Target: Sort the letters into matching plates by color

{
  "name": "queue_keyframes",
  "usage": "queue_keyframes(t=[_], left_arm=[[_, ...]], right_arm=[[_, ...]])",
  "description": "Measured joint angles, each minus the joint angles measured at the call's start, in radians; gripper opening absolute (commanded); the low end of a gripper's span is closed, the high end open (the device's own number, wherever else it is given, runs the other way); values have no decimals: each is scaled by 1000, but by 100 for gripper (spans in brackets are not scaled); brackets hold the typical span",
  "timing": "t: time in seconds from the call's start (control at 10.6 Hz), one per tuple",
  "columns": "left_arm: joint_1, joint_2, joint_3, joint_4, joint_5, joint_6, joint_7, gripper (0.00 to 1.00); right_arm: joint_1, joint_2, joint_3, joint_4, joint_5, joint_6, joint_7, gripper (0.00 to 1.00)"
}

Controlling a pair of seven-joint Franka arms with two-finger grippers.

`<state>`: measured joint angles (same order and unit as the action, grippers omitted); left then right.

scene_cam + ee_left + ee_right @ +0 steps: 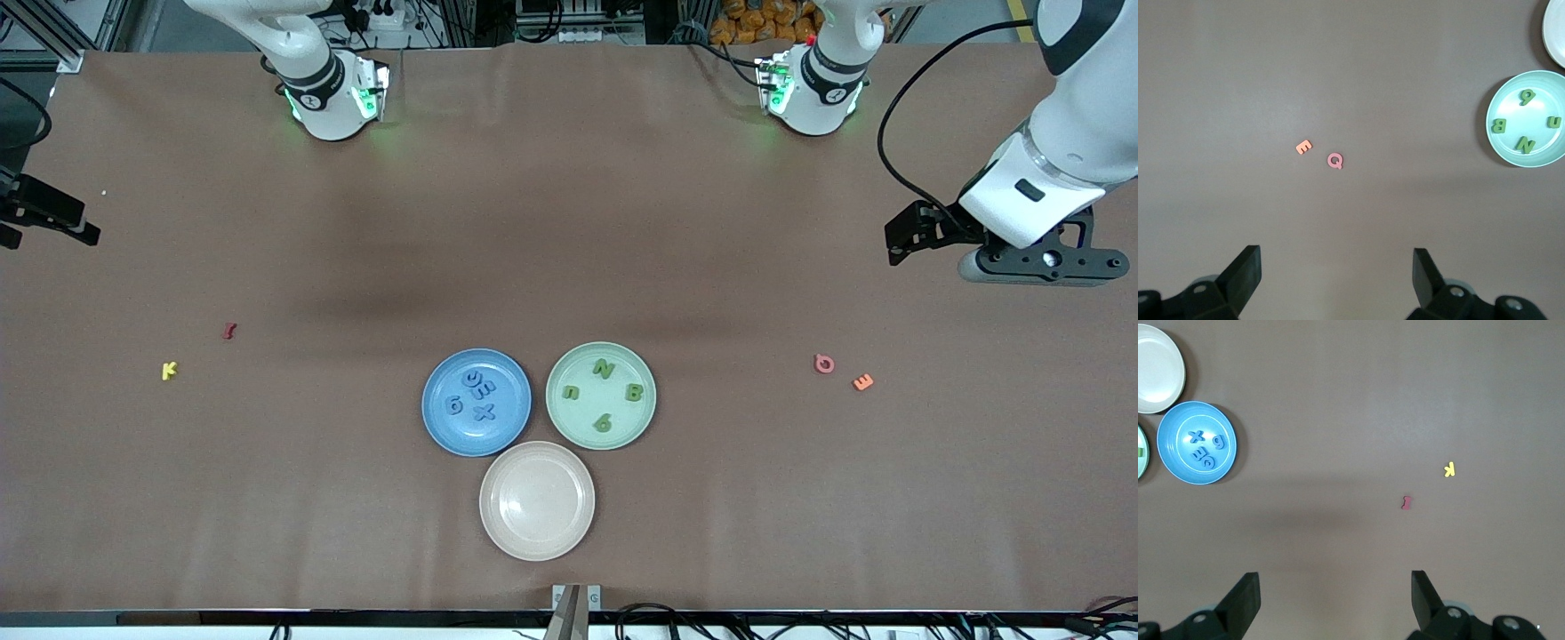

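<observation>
Well apart from both open pincers, sorted letters (481, 396).

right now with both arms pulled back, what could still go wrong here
Sorting looks done: four blue letters lie in the blue plate and four green letters in the green plate. Risks:
1. The three plates sit nearly touching, so nudging the beige plate could jostle the sorted ones.
2. A further pick might wrongly grab the pink letter or orange letter under the open left gripper.

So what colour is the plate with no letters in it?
Beige: the round shallow beige plate nearest the front camera, clearest in the front view.
</observation>
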<state>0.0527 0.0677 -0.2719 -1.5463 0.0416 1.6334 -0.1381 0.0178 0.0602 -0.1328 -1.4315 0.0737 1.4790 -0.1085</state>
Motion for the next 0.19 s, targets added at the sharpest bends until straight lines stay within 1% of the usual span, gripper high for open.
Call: queue_keyframes(t=[0.19], left_arm=[[0,0,3,0,0,0,0,100]], right_arm=[[0,0,0,-1,0,0,0,100]])
